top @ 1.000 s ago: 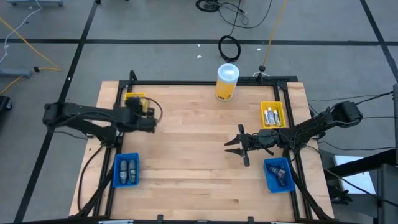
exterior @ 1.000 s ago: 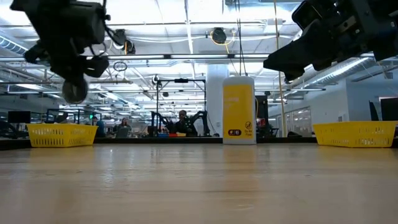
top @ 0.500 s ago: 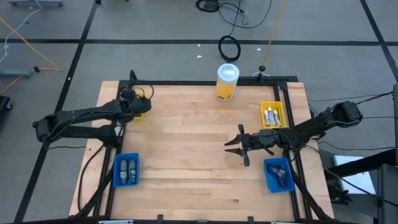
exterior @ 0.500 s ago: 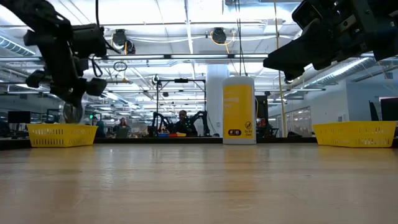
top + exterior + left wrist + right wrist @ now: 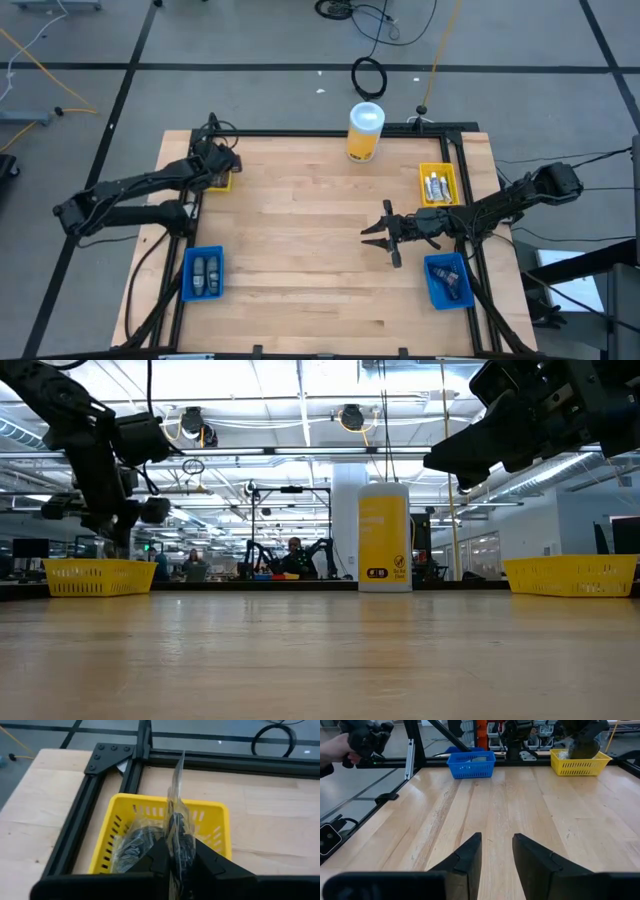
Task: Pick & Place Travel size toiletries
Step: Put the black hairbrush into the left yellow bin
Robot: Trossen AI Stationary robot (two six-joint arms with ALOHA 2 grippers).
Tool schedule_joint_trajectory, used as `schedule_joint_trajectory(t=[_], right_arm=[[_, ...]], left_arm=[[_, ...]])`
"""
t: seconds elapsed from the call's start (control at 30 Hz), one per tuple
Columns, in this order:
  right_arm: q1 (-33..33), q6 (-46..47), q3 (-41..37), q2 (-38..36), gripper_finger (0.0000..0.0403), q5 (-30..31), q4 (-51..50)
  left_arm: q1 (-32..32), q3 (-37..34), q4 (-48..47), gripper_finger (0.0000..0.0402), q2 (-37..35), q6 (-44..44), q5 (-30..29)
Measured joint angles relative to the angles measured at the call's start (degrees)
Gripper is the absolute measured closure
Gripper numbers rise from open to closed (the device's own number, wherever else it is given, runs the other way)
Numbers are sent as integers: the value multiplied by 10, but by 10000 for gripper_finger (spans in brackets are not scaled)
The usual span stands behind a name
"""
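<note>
My left gripper [image 5: 222,172] is at the far-left corner, over the yellow basket [image 5: 210,827], shut on a dark grey disc in clear wrap [image 5: 175,827]. Another wrapped disc [image 5: 134,845] lies in that basket. My right gripper [image 5: 375,235] hovers open above the table's right middle [image 5: 497,855] and touches nothing. Small white tubes lie in the right yellow basket [image 5: 437,184]. Grey bottles lie in the near-left blue bin [image 5: 203,272], and dark sachets in the near-right blue bin [image 5: 447,279]. My left gripper pinches the wrapped disc between its two fingers [image 5: 157,857], edge-on, coming from above and pointing down into the basket. The clear wrap's free edge [image 5: 178,775] sticks out past the fingertips. I cannot tell whether the disc touches the basket or the disc lying in it.
A large yellow cylinder with a white lid [image 5: 365,130] stands at the far edge's middle. A black frame [image 5: 330,133] runs round the table. The bare wood middle [image 5: 300,220] lies between the arms. A person's hand [image 5: 335,750] shows beyond the table in the right wrist view.
My left gripper has carried the wrapped disc a short way at the far-left corner and has come down over the yellow basket. It has stayed shut on the disc. My right arm has kept still.
</note>
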Motion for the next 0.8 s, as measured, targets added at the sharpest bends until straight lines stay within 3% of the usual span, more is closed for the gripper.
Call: schedule_joint_trajectory(t=[0.57,0.8], right_arm=[[0,0,0,0,305,0,0],[0,0,0,0,303,0,0]], left_arm=[[0,0,-14,355,-58,-10,9],[15,-62,82,355,-56,-16,30]])
